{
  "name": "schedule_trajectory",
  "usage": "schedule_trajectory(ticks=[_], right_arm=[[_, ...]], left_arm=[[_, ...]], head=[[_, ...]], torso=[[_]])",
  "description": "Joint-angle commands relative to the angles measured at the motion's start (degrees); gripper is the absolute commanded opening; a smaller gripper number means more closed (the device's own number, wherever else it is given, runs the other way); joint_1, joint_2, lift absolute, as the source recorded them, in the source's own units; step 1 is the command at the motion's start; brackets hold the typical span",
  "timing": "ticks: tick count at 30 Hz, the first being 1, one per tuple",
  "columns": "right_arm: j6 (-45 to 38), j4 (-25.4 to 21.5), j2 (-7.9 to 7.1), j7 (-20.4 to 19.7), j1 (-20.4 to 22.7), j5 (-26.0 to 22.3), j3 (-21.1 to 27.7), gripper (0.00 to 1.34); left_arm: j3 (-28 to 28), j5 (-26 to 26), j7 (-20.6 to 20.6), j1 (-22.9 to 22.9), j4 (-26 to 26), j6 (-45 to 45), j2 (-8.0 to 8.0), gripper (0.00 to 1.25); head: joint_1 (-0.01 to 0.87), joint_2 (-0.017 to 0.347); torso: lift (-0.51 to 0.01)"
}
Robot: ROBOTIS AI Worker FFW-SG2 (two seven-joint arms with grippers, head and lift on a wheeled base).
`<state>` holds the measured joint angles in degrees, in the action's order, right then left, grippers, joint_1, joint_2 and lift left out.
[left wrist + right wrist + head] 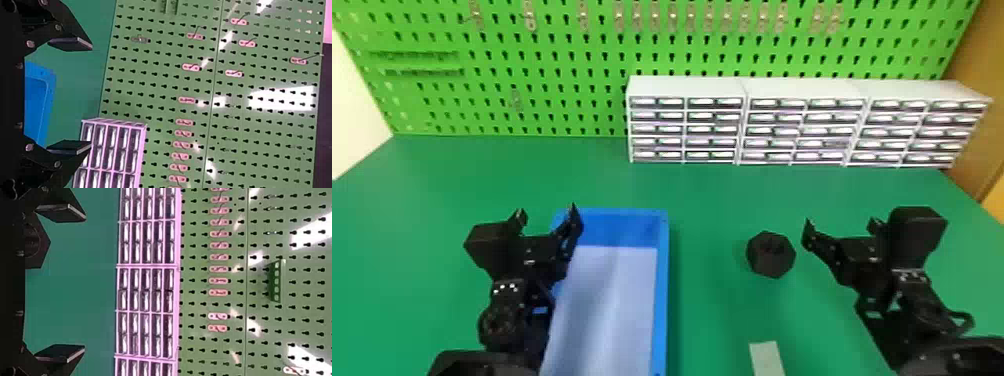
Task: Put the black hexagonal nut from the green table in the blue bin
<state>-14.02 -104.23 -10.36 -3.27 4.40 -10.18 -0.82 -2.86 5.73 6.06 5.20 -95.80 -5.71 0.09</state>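
Black hexagonal nut left of open right gripper.

From where I stand, I can't make out any readable text, label, brand, number or sign.
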Motion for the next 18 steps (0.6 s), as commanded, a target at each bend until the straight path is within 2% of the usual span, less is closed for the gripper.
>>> schedule_trajectory(ticks=[1, 7, 10, 18], right_arm=[[-2.6, -1.1, -0.19, 0.0, -0.2, -0.4, -0.2, 1.21], [-7.5, -2.5, -0.98, 0.3, -1.2, -0.7, -0.8, 1.21], [-10.4, -3.2, -1.33, 1.7, -1.9, -1.0, -0.8, 1.21], [-20.3, -5.6, -1.33, 4.3, -4.0, -1.2, -0.7, 1.21]], left_arm=[[0.0, 0.0, 0.0, 0.0, 0.0, 0.0, 0.0, 0.87], [0.2, -0.1, 0.0, 0.0, 0.2, 0.0, 0.0, 0.87], [0.2, -0.1, 0.0, 0.0, 0.2, 0.0, 0.0, 0.87], [0.4, 0.0, 0.0, -0.1, 0.2, 0.0, 0.0, 0.87]], head=[[0.657, 0.057], [0.657, 0.057], [0.657, 0.057], [0.657, 0.057]], torso=[[-0.095], [-0.095], [-0.095], [-0.095]])
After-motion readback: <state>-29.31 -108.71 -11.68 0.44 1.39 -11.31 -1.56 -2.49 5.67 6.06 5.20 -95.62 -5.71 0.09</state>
